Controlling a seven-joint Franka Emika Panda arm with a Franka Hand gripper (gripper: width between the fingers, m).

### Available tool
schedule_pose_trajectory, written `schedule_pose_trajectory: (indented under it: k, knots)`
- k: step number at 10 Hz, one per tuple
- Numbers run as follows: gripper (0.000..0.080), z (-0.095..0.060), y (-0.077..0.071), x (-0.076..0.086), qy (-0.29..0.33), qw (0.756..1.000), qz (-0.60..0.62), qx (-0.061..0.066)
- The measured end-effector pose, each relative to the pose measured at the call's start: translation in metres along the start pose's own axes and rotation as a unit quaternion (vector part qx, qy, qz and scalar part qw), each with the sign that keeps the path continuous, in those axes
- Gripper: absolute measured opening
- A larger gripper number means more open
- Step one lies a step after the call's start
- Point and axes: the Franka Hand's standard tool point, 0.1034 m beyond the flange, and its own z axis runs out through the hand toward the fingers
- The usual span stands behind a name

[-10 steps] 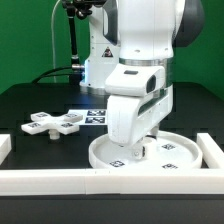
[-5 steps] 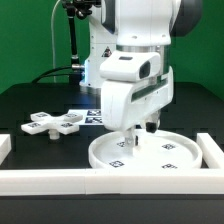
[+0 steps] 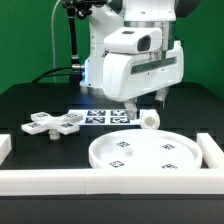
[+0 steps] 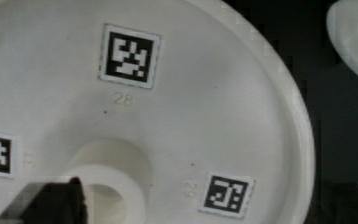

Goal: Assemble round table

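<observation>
The large rimmed round disc (image 3: 143,153) lies flat at the front, with several square tags on its face. It fills the wrist view (image 4: 176,110), where its raised middle socket (image 4: 108,188) shows beside one dark fingertip (image 4: 51,200). The short cylinder leg (image 3: 150,119) rests just behind the disc's far rim. The cross-shaped base (image 3: 54,123) lies on the exterior view's left. My gripper (image 3: 147,103) hangs above the leg and the disc's far edge, open and empty.
White border rails run along the front (image 3: 50,181) and the exterior view's right (image 3: 212,150). The marker board (image 3: 105,117) lies on the black table behind the disc. The arm's base stands at the back.
The gripper has risen off the disc and moved back. The leg, hidden behind the arm before, now shows behind the disc. The disc and base have not moved.
</observation>
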Motion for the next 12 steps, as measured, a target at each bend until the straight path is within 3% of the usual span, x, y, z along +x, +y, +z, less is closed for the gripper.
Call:
schedule_pose_trajectory:
  k: [4,7,9,11,12]
  knots:
    - [0.0649,0.001,-0.001,0.0,0.0,0.999,0.042,0.001]
    - [0.0649,0.002,-0.025,-0.012,-0.007,0.963,0.267,0.015]
    - [0.0649,0.007,-0.031,-0.02,-0.007,0.939,0.344,0.027]
    - [0.0649,0.007,-0.033,-0.016,-0.006,0.915,0.401,0.032]
    - [0.0649,0.007,-0.034,-0.016,-0.009,0.917,0.398,0.033]
